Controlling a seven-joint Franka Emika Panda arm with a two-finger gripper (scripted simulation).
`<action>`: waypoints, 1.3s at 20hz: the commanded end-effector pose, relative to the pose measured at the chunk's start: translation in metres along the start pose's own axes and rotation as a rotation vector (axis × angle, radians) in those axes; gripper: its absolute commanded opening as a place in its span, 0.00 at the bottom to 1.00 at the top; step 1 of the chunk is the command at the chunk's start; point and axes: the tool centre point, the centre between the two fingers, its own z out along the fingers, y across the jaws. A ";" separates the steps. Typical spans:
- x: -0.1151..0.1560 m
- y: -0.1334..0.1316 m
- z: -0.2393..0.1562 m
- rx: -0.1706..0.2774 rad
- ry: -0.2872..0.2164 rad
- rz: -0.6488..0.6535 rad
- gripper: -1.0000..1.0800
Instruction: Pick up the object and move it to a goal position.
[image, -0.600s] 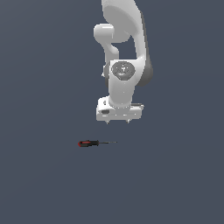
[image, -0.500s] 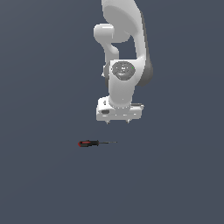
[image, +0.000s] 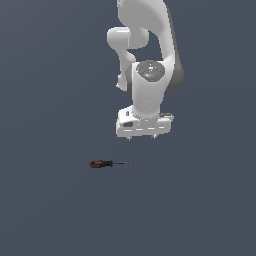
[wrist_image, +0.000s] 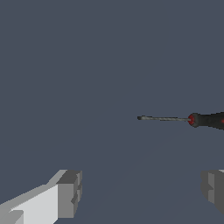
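The object is a small screwdriver (image: 106, 163) with a red-and-black handle and a thin dark shaft, lying flat on the grey floor, handle toward the exterior view's left. My gripper (image: 143, 137) hangs above the floor, up and to the exterior view's right of the shaft tip, apart from it. In the wrist view the screwdriver (wrist_image: 183, 119) lies beyond the two grey fingertips (wrist_image: 70, 192), which stand wide apart with nothing between them. My gripper (wrist_image: 142, 190) is open.
The white arm (image: 147, 60) rises from the gripper to the top edge of the exterior view. A plain dark grey floor (image: 50, 210) spreads all around.
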 end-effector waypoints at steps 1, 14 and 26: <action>0.000 0.001 0.000 0.000 -0.001 0.002 0.96; 0.005 0.015 0.012 0.008 -0.006 0.182 0.96; 0.015 0.046 0.037 0.015 -0.015 0.560 0.96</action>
